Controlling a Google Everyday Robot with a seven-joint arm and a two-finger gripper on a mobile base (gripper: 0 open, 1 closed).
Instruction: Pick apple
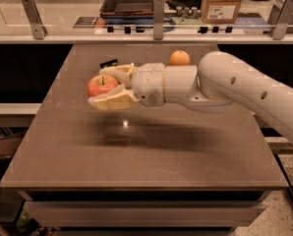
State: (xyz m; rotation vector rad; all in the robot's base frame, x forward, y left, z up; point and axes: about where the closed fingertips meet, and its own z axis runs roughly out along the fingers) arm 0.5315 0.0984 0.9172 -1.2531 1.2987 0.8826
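pincer (pixel 97 86) clamped on apple (pixel 102 85), apple wedged between both fingers, held clear above counter (pixel 136 151), shadow directly beneath, orange fruit (pixel 179 58) behind the wrist, small dark object (pixel 108 63) just behind

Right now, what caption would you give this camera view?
The gripper holds the apple above the table, an orange farther back.

One apple (pixel 102 84), one orange (pixel 179 58), one dark object (pixel 108 63), one pincer (pixel 98 87) gripping the apple above one table (pixel 136 166)
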